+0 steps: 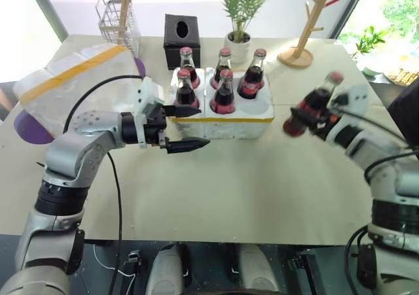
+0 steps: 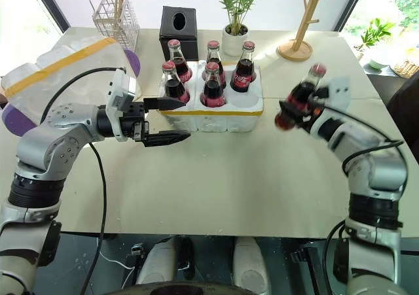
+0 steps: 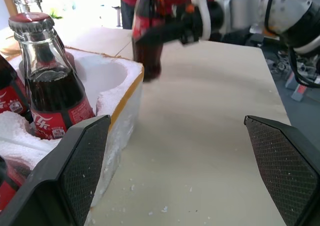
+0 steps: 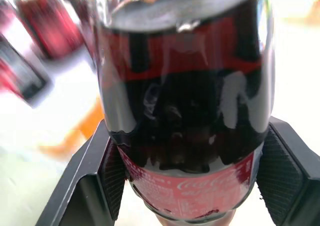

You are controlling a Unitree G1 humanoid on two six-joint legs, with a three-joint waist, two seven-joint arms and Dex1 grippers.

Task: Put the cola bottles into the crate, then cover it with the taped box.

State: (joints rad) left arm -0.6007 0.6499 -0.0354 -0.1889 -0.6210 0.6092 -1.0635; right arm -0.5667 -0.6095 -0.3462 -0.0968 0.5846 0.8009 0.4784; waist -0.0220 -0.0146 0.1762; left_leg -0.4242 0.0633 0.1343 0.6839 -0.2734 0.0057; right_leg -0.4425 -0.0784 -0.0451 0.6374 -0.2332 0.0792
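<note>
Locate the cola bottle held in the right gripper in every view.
Left eye: bottle, tilted, right of the crate.
Right eye: bottle, right of the crate.
Left wrist: upper middle, beyond the crate's empty hole.
Right wrist: centre, between the fingers.
Shared landmark: the crate's yellow tape band.

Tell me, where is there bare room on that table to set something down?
The wide bare tabletop in front of the crate is free, between both arms. The far edge is crowded: wire rack, tissue box, potted plant, wooden stand.
</note>
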